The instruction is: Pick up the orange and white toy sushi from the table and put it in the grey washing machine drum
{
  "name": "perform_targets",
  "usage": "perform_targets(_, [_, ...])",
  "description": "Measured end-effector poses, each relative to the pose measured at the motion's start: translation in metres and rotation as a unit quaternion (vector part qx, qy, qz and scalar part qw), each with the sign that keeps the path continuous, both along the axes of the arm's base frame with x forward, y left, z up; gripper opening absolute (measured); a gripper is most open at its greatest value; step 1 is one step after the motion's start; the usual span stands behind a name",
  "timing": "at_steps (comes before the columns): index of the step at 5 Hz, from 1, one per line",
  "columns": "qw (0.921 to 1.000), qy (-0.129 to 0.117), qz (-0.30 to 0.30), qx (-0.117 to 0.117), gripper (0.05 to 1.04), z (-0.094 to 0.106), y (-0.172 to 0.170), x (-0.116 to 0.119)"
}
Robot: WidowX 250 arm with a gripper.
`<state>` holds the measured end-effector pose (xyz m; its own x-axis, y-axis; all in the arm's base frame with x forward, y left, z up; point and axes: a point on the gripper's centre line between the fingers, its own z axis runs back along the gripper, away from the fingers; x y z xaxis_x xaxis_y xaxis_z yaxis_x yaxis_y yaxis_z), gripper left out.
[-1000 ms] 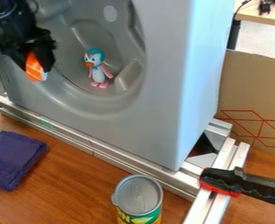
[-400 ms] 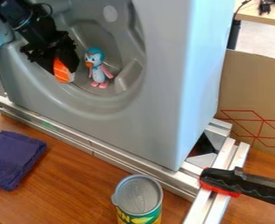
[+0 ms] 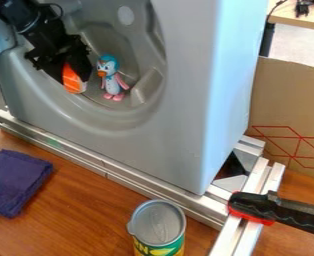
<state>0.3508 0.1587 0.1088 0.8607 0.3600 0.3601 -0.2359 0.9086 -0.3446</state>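
Note:
The black gripper (image 3: 74, 79) hangs at the upper left, over the left side of the round recess in the grey washer-like panel (image 3: 180, 125). It is shut on an orange and white object (image 3: 72, 80), whose lower end sticks out below the fingers. Just right of it, inside the recess, stands a toy penguin (image 3: 110, 80) with a blue head, orange beak and pink feet; a small gap seems to separate the two.
A folded purple cloth (image 3: 14, 182) lies on the wooden table (image 3: 79, 215) at left. A lidded can (image 3: 158, 227) stands near the front edge. Metal rails (image 3: 106, 167) run below the panel, with a black and red clamp (image 3: 253, 207) at right. Cardboard (image 3: 293, 105) stands behind.
The gripper has moved right with the orange and white object, from the panel's left side to beside the penguin. Since the middle frame it has barely shifted.

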Motion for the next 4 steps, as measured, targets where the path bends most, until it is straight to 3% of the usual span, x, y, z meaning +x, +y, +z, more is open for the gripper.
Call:
perform_targets(1, [1.0, 0.004, 0.0, 0.003, 0.722, -0.0002, 0.0021, 0.0009])
perform_targets(2, [1.0, 0.005, -0.003, -0.001, 0.917, 0.0008, 0.001, 0.0009])
perform_targets(4, [0.9997, -0.004, 0.003, -0.024, 0.949, 0.0025, 0.0101, -0.0067])
